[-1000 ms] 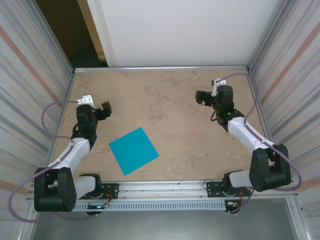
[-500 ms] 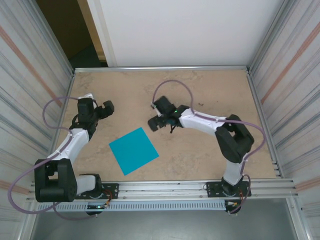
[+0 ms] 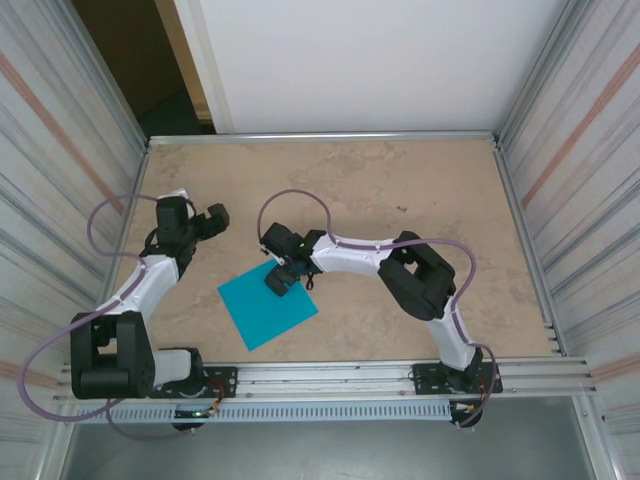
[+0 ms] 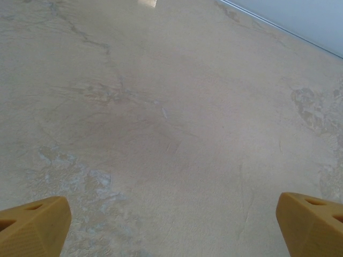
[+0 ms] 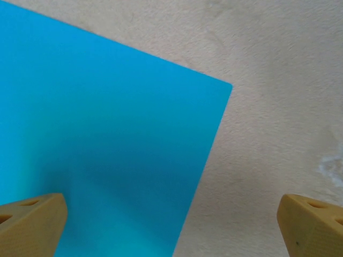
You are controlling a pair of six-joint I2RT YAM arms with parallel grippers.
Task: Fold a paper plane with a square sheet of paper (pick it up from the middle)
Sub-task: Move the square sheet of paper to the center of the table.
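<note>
Right claw: The right claw (image 3: pixel 279 279) is stretched across the tabletop (image 3: pixel 420 190) to the left and hangs over the far corner of the square sheet of paper (image 3: pixel 267 301). Its jaws are spread wide and hold nothing.

Wrist view, right: One tan fingertip (image 5: pixel 32 222) sits above the blue paper and the other above bare stone-patterned surface, so the claw straddles the sheet's edge near a corner. Whether it touches the paper cannot be told.

Left claw: The left claw (image 3: pixel 212 220) waits near the left wall, well apart from the sheet. It too is spread wide and empty, and its camera looks across bare tabletop.

Sheet: The teal square lies flat, uncreased and turned like a diamond, near the front edge between the two arm bases.

Why so: This looks like the opening approach. The task asks for a pick-up from the middle, and the right claw sits toward the corner, so it probably needs to shift inward first. The left arm appears parked to leave working room.

Surface: The matt beige tabletop has a mottled marble pattern and offers little lip for getting under thin paper.

Room: Corrugated metal panels (image 3: pixel 60 200) close in both sides, a white back wall (image 3: pixel 370 60) stands behind, a dark doorway (image 3: pixel 130 60) opens at the far left, and an aluminium rail (image 3: pixel 340 375) carries the bases.
</note>
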